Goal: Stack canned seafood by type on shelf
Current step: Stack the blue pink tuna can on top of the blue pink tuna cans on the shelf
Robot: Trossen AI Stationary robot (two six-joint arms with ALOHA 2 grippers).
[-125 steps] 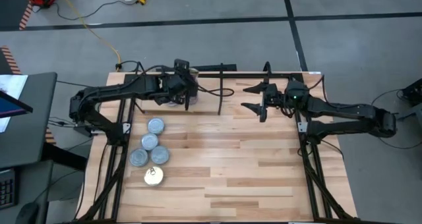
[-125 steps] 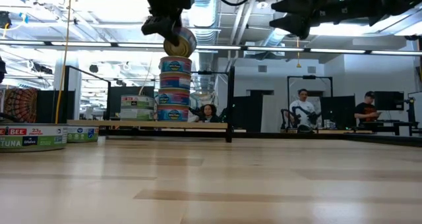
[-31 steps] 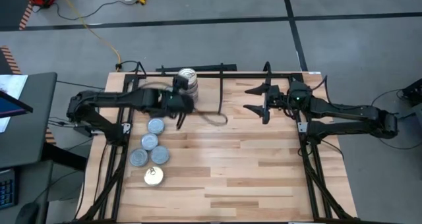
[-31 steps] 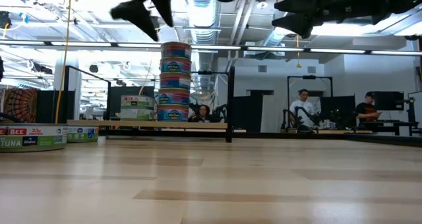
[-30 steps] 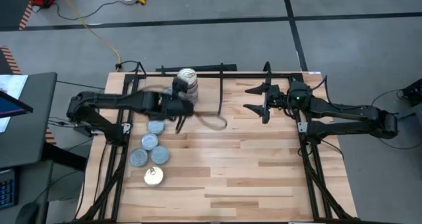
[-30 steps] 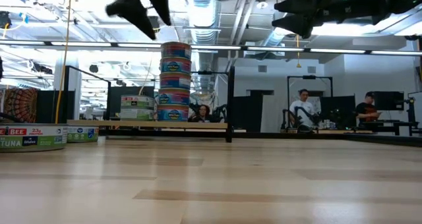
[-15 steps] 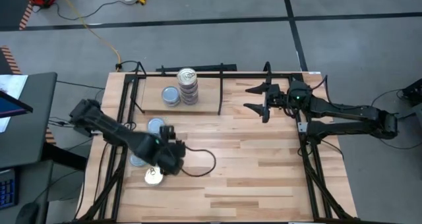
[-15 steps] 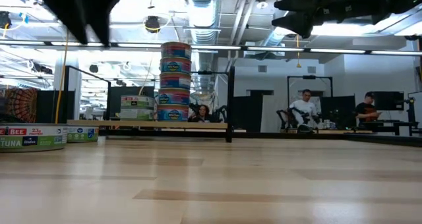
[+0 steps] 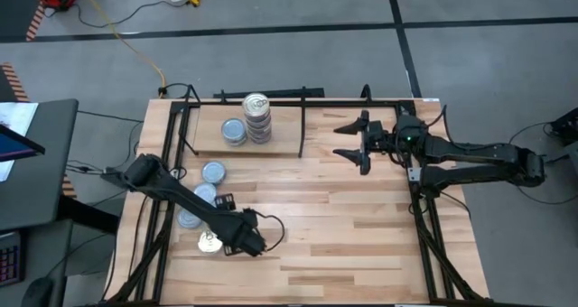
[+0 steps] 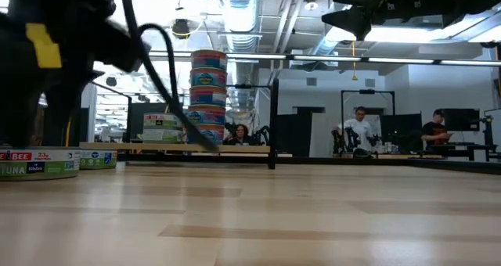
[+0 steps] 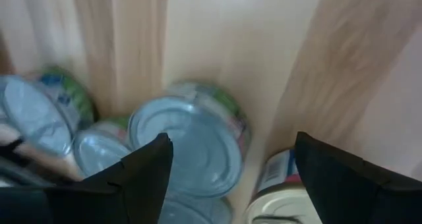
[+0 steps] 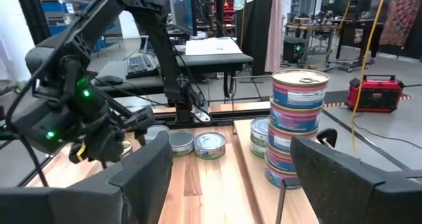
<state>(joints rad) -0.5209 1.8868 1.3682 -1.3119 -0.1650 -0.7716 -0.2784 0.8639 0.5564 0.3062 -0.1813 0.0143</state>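
Note:
The shelf (image 9: 280,137) stands at the table's far edge. It carries a tall stack of tins (image 9: 258,117) with a gold top and, beside it, a low bluish-topped stack (image 9: 234,131). Several loose tins rest flat on the table at the left front: bluish-grey ones (image 9: 214,172) and a gold-topped one (image 9: 209,244). My left gripper (image 9: 231,239) hangs open over this group, pointing down. Its fingers stand above a bluish tin (image 11: 188,148) and the gold-topped tin (image 11: 283,204) without touching them. My right gripper (image 9: 350,140) waits open and level, high by the shelf's right end.
The shelf's black divider rod (image 9: 302,131) stands right of the tall stack. A cable loops off my left wrist (image 9: 271,230). Bare tabletop (image 9: 361,226) spreads over the middle and right. People (image 10: 362,133) sit in the room beyond the table.
My left gripper has swung from beside the shelf's tall stack toward the table's near edge and down. It has rolled and tipped to point downward over the loose tins, and has opened. The tin it held tilted over the tall stack now sits on top of it; the other tins have kept their places.

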